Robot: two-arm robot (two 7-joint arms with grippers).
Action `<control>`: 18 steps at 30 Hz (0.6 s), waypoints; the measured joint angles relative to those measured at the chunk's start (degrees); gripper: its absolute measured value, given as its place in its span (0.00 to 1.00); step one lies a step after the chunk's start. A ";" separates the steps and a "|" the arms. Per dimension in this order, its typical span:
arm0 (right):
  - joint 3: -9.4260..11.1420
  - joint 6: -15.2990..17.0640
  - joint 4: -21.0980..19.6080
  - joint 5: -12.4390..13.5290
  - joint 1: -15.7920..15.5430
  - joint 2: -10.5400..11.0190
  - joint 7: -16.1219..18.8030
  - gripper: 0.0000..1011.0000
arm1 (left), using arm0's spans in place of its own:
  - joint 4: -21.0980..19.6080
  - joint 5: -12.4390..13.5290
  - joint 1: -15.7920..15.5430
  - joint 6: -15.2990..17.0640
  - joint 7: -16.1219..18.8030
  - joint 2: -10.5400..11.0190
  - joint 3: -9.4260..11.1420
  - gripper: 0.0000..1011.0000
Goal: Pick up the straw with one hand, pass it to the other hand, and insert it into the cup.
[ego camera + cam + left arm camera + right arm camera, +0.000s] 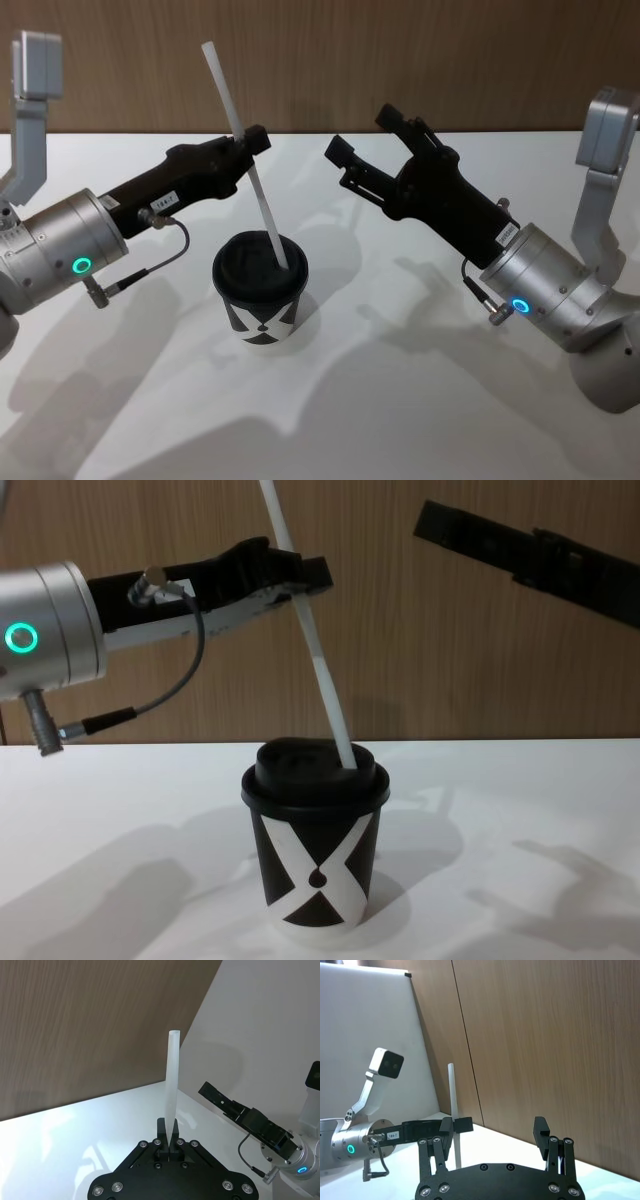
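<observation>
Left gripper (250,140): pinching the tilted straw (243,135), lower end in the cup (262,290) lid. Right gripper (362,140): fingers spread, holding nothing, above the table (400,400).

Silver wrists, black claws, grey cables

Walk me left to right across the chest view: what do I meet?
Left pincer shut on the straw → cup, straw tip at its lid → right pincer, open, high at the right.
</observation>
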 joint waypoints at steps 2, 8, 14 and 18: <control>0.00 0.00 0.00 0.00 0.00 0.00 0.00 0.99 | 0.46 -0.23 -0.32 0.14 -0.30 -0.11 0.32 0.00; 0.00 0.00 0.00 0.00 0.00 0.00 0.00 0.99 | 1.29 -0.52 -0.98 0.60 -0.97 -0.25 1.11 0.00; 0.00 0.00 0.00 0.00 0.00 0.00 0.00 0.99 | 1.92 -0.62 -1.52 0.97 -1.56 -0.32 1.95 0.11; 0.00 0.00 0.00 0.00 0.00 0.00 0.00 0.99 | 2.23 -0.73 -1.75 1.17 -1.88 -0.36 2.42 0.21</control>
